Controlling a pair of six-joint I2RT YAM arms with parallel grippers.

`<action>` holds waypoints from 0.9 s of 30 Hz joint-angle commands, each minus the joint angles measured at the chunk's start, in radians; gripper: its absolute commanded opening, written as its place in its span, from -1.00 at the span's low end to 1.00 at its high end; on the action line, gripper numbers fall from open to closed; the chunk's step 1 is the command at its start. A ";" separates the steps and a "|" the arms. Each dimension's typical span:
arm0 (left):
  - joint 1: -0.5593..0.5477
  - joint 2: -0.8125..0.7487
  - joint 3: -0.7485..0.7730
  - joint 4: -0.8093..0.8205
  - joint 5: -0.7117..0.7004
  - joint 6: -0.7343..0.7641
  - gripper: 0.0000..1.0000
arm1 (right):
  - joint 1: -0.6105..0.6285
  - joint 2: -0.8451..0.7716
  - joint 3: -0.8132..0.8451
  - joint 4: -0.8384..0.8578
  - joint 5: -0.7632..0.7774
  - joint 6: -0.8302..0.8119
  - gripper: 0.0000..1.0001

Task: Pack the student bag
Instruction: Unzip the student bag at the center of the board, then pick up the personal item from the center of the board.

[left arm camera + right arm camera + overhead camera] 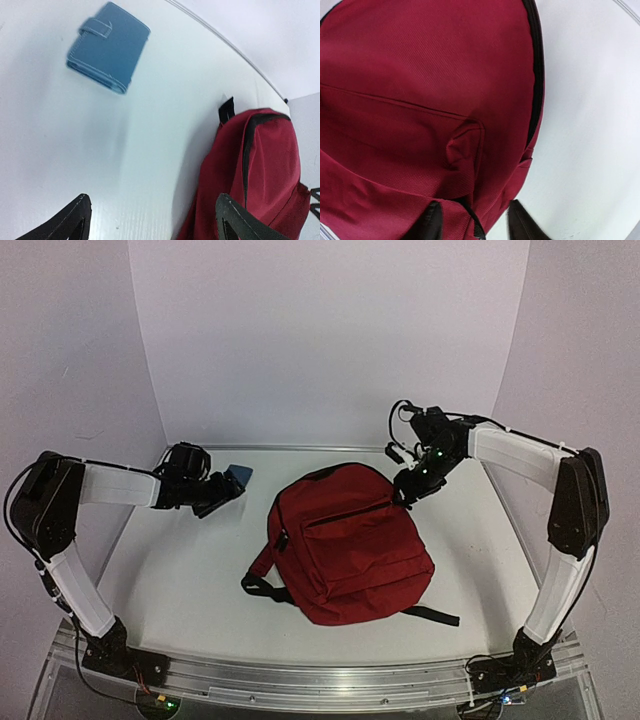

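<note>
The dark red student bag (350, 540) lies flat in the middle of the table with its zips shut and its black straps out at the near side. My right gripper (408, 487) is at the bag's far right edge. In the right wrist view its jaws (475, 227) are partly open and straddle the bag's edge (420, 100), with a black zip cord between them; a strip of table shows beside the right finger. My left gripper (226, 487) is open and empty, low over the table (152, 225) left of the bag (260, 170).
A blue snap-tab wallet (107, 47) lies on the white table just beyond my left gripper, and it also shows in the top view (241, 475). White walls close in the back and sides. A metal rail (320, 680) runs along the near edge.
</note>
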 commanded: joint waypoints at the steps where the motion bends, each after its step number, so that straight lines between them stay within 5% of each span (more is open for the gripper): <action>1: 0.081 0.038 0.118 -0.045 -0.010 0.012 0.74 | -0.005 -0.056 0.030 -0.030 -0.060 0.028 0.27; 11: 0.169 0.297 0.393 -0.155 0.022 0.122 0.68 | -0.006 -0.187 -0.013 -0.071 -0.125 0.040 0.96; 27: 0.206 0.580 0.576 -0.120 0.163 0.126 0.28 | -0.005 -0.287 -0.057 -0.109 -0.185 0.030 0.97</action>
